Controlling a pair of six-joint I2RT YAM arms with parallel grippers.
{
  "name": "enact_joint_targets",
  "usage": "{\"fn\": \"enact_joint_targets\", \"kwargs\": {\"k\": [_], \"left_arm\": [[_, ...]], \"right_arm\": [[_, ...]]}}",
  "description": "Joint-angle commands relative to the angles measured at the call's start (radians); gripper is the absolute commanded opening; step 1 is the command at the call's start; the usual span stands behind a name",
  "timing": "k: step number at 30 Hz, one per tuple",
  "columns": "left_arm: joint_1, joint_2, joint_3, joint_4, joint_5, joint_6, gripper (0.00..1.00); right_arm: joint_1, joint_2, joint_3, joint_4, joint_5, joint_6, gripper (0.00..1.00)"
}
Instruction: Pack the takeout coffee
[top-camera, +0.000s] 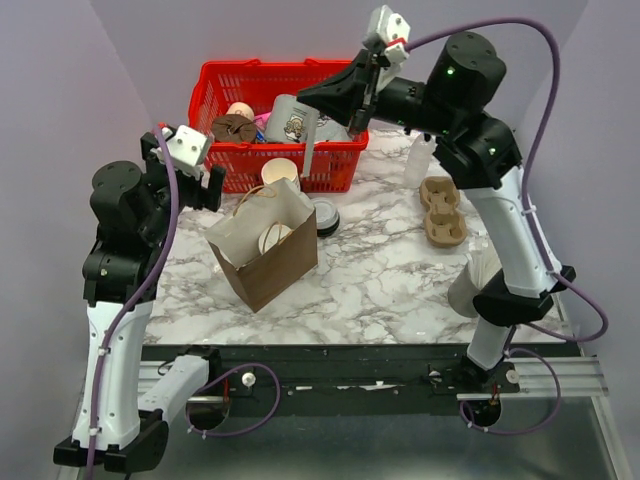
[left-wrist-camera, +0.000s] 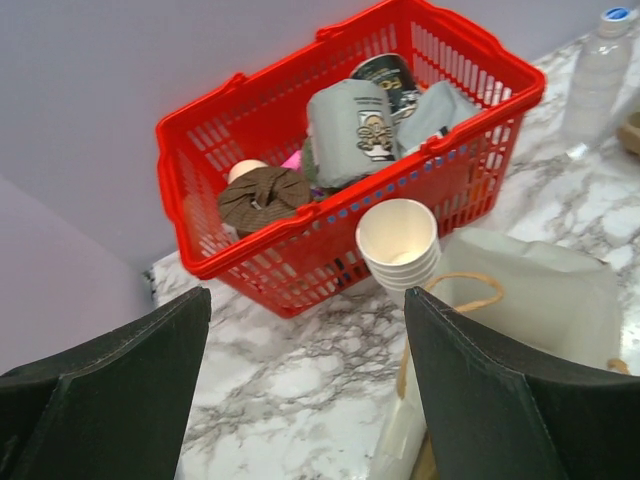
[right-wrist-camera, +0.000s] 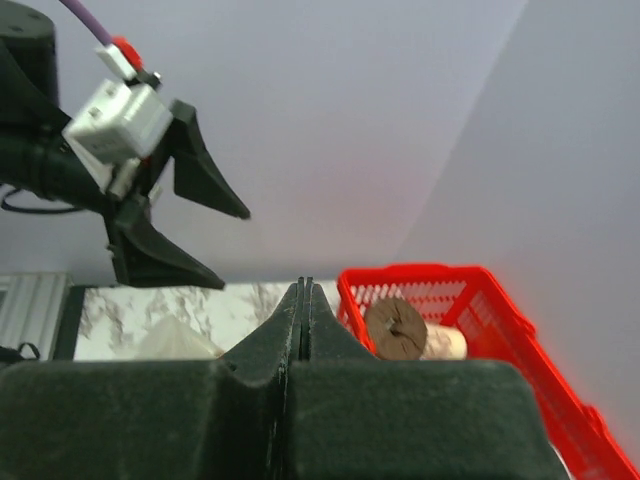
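A brown paper bag (top-camera: 275, 270) with a white lining (left-wrist-camera: 545, 295) stands open at the middle of the table. Inside its mouth I see the round cream-white top of the takeout coffee (top-camera: 272, 238); the left wrist view does not show the cup. My left gripper (top-camera: 190, 172) (left-wrist-camera: 307, 300) (right-wrist-camera: 235, 250) hovers left of the bag, open wide and empty, facing the red basket. My right gripper (top-camera: 305, 95) (right-wrist-camera: 305, 285) is raised over the basket, shut on a thin, pale strip.
The red basket (top-camera: 330, 165) (left-wrist-camera: 300, 270) at the back holds grey printed mugs (top-camera: 292, 118) (left-wrist-camera: 350, 130). A stack of nested paper cups (top-camera: 280, 172) (left-wrist-camera: 398, 240) stands in front of it. Lids (top-camera: 326, 216), a pulp carrier (top-camera: 442, 212) and a bottle (top-camera: 418, 160) lie right.
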Motion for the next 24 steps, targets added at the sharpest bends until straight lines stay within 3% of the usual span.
{"fn": "enact_joint_targets", "kwargs": {"k": [1,7,14,15,16,17,19,20,21,24], "left_arm": [[0.018,-0.047,0.015,-0.018,-0.147,0.033,0.88],[0.021,-0.096,-0.005,-0.032,-0.198,0.070,0.89],[0.027,-0.135,-0.021,-0.044,-0.210,0.067,0.90],[0.033,-0.141,-0.025,-0.044,-0.207,0.064,0.90],[0.035,-0.144,-0.027,-0.044,-0.206,0.059,0.90],[0.039,-0.148,-0.028,-0.044,-0.204,0.058,0.90],[0.046,-0.151,-0.030,-0.044,-0.195,0.053,0.90],[0.047,-0.151,-0.030,-0.042,-0.190,0.050,0.90],[0.049,-0.153,-0.030,-0.041,-0.186,0.049,0.90],[0.052,-0.148,-0.033,-0.029,-0.157,0.040,0.91]], "right_arm": [[0.079,0.094,0.077,0.137,-0.017,0.071,0.01],[0.187,0.161,0.082,0.146,-0.031,0.076,0.01],[0.232,0.258,0.042,0.144,-0.066,0.134,0.01],[0.235,0.281,0.041,0.146,-0.074,0.139,0.05],[0.240,0.290,0.038,0.146,-0.089,0.142,0.19],[0.241,0.295,0.036,0.146,-0.092,0.145,0.43],[0.246,0.283,0.036,0.146,-0.073,0.159,0.65],[0.248,0.267,0.035,0.146,-0.056,0.159,0.91],[0.248,0.251,0.035,0.146,-0.034,0.159,1.00],[0.246,0.142,-0.025,0.134,0.134,0.110,1.00]]}}
